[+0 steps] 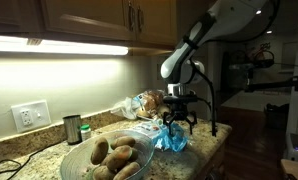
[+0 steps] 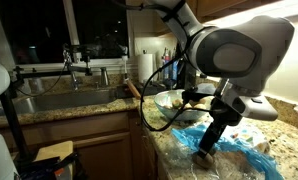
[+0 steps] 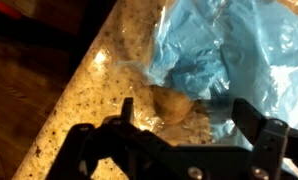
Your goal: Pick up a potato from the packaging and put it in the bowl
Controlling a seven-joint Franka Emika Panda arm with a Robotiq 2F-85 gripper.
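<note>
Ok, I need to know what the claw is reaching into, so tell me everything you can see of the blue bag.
The blue bag looks like thin, glossy, crinkled plastic, slumped in loose folds rather than standing. It lies on the speckled granite counter, close to the counter's edge. In the wrist view a tan potato sits at its rumpled edge, against the plastic. The open claw hangs over it, and whether they touch cannot be told.

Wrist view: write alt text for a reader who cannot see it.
The gripper hangs with fingers spread above a potato lying on the speckled granite counter at the edge of a crumpled blue plastic bag. Dark floor shows beyond the counter's edge.
</note>
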